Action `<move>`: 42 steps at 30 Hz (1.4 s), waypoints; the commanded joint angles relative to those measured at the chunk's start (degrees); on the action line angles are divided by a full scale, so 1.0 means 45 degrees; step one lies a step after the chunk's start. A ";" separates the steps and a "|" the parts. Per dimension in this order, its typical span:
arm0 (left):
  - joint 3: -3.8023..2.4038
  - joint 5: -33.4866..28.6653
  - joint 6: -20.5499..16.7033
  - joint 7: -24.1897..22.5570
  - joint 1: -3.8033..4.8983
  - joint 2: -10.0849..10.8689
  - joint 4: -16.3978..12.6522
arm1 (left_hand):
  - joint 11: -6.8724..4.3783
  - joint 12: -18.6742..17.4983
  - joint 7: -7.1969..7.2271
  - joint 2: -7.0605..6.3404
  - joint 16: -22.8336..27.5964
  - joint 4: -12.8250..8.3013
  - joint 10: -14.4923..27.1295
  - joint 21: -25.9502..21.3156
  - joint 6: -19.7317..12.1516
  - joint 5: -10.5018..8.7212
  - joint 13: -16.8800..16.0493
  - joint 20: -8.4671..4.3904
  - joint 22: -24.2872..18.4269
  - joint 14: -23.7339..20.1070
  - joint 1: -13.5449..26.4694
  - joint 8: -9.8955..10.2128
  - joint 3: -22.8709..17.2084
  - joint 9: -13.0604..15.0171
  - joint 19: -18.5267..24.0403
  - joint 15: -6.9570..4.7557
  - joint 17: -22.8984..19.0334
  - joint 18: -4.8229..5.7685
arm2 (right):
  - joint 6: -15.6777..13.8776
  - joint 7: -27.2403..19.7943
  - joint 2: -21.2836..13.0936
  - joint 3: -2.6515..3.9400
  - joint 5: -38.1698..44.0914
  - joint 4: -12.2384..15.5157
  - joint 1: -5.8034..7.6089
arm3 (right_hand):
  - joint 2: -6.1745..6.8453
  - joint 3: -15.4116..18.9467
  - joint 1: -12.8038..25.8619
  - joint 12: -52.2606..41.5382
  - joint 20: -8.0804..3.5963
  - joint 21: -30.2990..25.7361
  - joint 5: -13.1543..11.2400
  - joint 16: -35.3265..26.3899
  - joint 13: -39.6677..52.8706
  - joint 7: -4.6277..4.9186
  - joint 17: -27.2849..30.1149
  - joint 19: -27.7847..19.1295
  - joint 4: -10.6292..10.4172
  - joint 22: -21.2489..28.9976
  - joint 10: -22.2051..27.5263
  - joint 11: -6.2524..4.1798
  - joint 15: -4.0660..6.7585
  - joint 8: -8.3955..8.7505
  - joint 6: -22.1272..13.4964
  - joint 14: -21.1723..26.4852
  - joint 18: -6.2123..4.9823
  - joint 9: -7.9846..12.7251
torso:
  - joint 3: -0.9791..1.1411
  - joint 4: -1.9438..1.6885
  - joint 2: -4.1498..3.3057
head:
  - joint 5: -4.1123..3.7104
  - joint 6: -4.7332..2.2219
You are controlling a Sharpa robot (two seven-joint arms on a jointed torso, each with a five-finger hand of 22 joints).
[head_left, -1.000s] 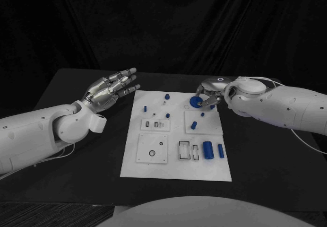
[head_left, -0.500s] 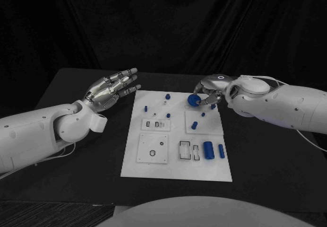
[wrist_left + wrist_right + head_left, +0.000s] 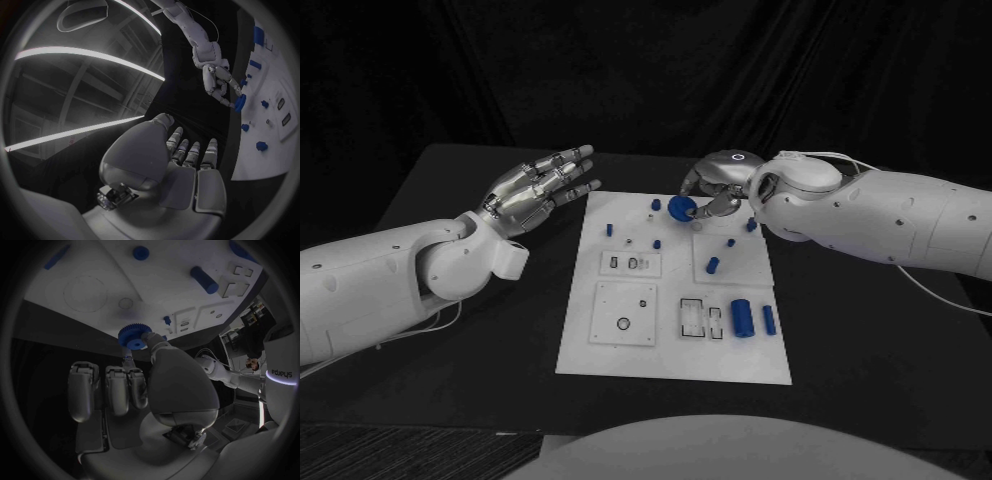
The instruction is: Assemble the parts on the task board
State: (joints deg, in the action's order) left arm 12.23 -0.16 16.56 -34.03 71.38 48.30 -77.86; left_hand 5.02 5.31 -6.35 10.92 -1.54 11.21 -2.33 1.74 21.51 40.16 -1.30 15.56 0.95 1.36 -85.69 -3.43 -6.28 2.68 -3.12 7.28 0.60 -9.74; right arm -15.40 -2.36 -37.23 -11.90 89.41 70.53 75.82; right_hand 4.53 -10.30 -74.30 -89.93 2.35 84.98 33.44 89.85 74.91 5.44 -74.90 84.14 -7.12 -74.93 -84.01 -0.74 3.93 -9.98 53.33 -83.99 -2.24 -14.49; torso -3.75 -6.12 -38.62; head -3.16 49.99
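Observation:
My right hand (image 3: 717, 187) hovers over the far end of the white task board (image 3: 675, 345) and pinches a round blue gear (image 3: 681, 208) between thumb and a finger. The right wrist view shows that gear (image 3: 132, 336) at my fingertips, just above the board (image 3: 94, 295). In the left wrist view the right hand (image 3: 220, 86) carries the gear (image 3: 240, 102) over the board's far end. My left hand (image 3: 534, 188) is held up beside the board's far left corner, fingers straight and apart, holding nothing. Small blue pegs (image 3: 607, 229) stand on the board; two blue cylinders (image 3: 741, 317) lie near its right edge.
Square and rectangular white insert plates (image 3: 623, 313) with holes and slots sit in the board's near half. Black table (image 3: 459, 330) surrounds the board on all sides, with a dark curtain behind.
My right hand has carried the blue gear leftward along the board's far end. The left hand has stayed still.

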 commanded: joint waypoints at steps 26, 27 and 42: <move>-0.0012 -0.0021 0.0268 -0.0009 -0.0017 -0.0173 0.0050 | 0.0045 0.0071 -0.0031 0.0093 -0.0058 -0.0022 0.0004 -0.0051 0.0049 0.0026 -0.0014 0.0068 0.0010 -0.0023 -0.0061 -0.0059 -0.0099 0.0008 0.0028 0.0083 0.0020 -0.0136 | 0.0885 -0.0245 0.2447 0.0011 -0.0014 -0.1939 -0.0078 | -0.0015 -0.0307 -0.0085 -0.0017 0.0013 -0.0038 -0.0498 0.0032 0.3353 -0.0169 -0.3355 0.0437 0.0099 -0.2405 -0.1331 0.0083 -0.0021 -0.0437 0.0150 -0.1335 0.0091 -0.2337 | 0.0001 -0.0035 -0.0021 | -0.0145 0.0003; -0.0012 -0.0021 0.0269 -0.0007 -0.0017 -0.0176 0.0055 | 0.0045 0.0071 -0.0031 0.0093 -0.0058 -0.0022 0.0004 -0.0051 0.0049 0.0026 -0.0014 0.0068 0.0010 -0.0023 -0.0061 -0.0059 -0.0099 0.0008 0.0028 0.0083 0.0020 -0.0136 | 0.0921 -0.0222 0.2462 0.0011 0.0060 -0.1950 -0.0088 | -0.0014 -0.0314 -0.0090 -0.0017 0.0016 -0.0042 -0.0504 0.0032 0.3353 -0.0166 -0.3355 0.0435 0.0104 -0.2402 -0.1331 0.0085 -0.0023 -0.0429 0.0145 -0.1335 0.0089 -0.2336 | -0.0002 -0.0024 -0.0020 | -0.0131 0.0003; -0.0012 -0.0021 0.0315 0.0024 -0.0018 -0.0200 0.0078 | 0.0045 0.0071 -0.0031 0.0093 -0.0058 -0.0022 0.0004 -0.0051 0.0049 0.0026 -0.0014 0.0068 0.0010 -0.0023 -0.0061 -0.0059 -0.0099 0.0008 0.0028 0.0083 0.0020 -0.0136 | 0.1278 0.0019 0.2504 0.0011 0.0686 -0.2021 -0.0217 | 0.0016 -0.0408 -0.0089 -0.0017 0.0064 -0.0120 -0.0743 0.0032 0.3353 -0.0117 -0.3355 0.0379 0.0164 -0.2353 -0.1331 0.0127 -0.0064 -0.0230 0.0017 -0.1335 0.0065 -0.2295 | 0.0014 0.0007 -0.0019 | -0.0089 0.0003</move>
State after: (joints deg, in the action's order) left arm 12.23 -0.16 17.13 -33.43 71.37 47.52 -77.45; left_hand 5.01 5.31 -6.35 10.92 -1.54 11.06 -2.33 1.74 21.51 40.16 -1.29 15.56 0.95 1.36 -85.69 -3.43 -6.43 2.68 -3.12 7.27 0.60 -9.75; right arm -11.07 -3.35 -25.94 -11.78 91.17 61.49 75.10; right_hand 4.59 -11.73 -74.28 -89.93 2.35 84.75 30.31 89.85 74.90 5.43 -74.92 84.13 -6.47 -74.91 -84.01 -0.74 3.93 -10.05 53.32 -83.99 -2.24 -14.49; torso -3.72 -6.12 -38.72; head -3.58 49.99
